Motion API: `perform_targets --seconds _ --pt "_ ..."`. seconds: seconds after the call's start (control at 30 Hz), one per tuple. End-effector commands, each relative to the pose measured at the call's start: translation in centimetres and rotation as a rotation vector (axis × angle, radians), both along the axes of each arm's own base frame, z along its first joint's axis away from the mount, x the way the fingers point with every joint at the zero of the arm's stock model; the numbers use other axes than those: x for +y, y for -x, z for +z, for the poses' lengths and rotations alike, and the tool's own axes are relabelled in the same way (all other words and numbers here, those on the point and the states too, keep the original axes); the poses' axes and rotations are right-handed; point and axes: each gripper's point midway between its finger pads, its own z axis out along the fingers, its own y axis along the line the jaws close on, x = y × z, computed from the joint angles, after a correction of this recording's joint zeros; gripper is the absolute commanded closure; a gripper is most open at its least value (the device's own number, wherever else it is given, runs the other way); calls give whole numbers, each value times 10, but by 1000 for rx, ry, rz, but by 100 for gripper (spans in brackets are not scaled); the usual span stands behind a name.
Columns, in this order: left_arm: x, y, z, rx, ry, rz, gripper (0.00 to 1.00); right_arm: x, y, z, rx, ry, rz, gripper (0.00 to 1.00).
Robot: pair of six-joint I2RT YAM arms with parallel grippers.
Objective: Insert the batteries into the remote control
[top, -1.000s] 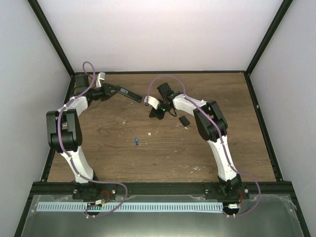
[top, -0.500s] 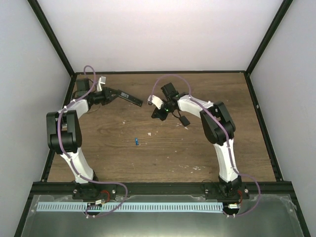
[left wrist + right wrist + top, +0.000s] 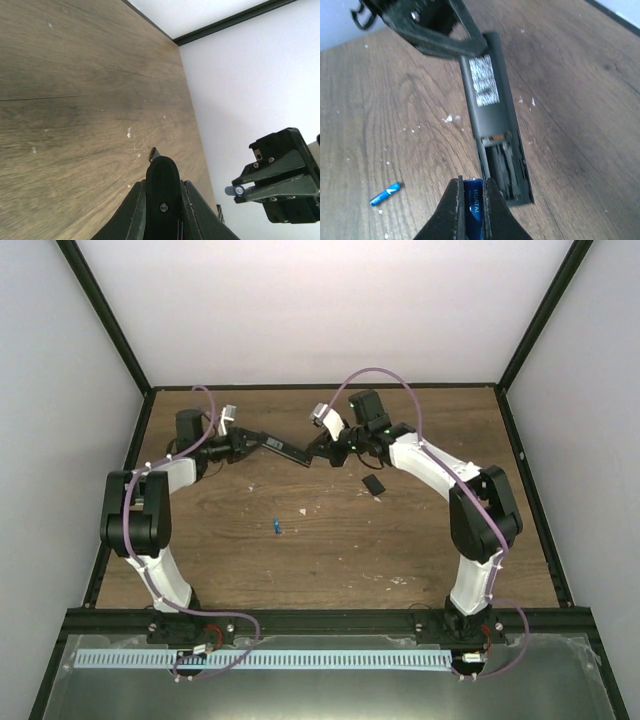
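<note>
Right wrist | remote control point(image 3: 487, 107) bay point(image 3: 507, 170) open | battery point(image 3: 473, 207) in right end effector point(image 3: 472, 186)

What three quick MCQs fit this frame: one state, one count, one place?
1. The battery bay of the remote control is:
A. open
B. shut
C. hidden

2. Blue batteries in view:
A. one
B. two
C. three

3. The loose battery lies:
A. in the battery bay
B. on the table
C. atop the remote control

Answers:
1 A: the right wrist view shows the bay uncovered.
2 B: a held battery sits in the right gripper, and the loose battery is the only other one.
3 B: it rests on the wood, apart from the remote control.
</note>
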Motion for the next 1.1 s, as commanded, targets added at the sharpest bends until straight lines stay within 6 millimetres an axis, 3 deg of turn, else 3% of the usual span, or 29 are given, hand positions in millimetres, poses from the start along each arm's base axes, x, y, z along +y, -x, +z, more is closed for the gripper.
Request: perform_targets --seconds 0.0,0.3,0.53,1.07 --pt "-11 4 42 -126 71 -11 99 7 7 35 -33 -128 31 99" --pt "-20 27 57 -140 158 -8 99 12 20 46 -50 -228 83 99" --pt "-27 40 63 -128 177 -46 99 13 19 59 -108 -256 96 99" --pt "-33 51 76 -138 185 -103 100 13 21 64 -152 -274 106 99"
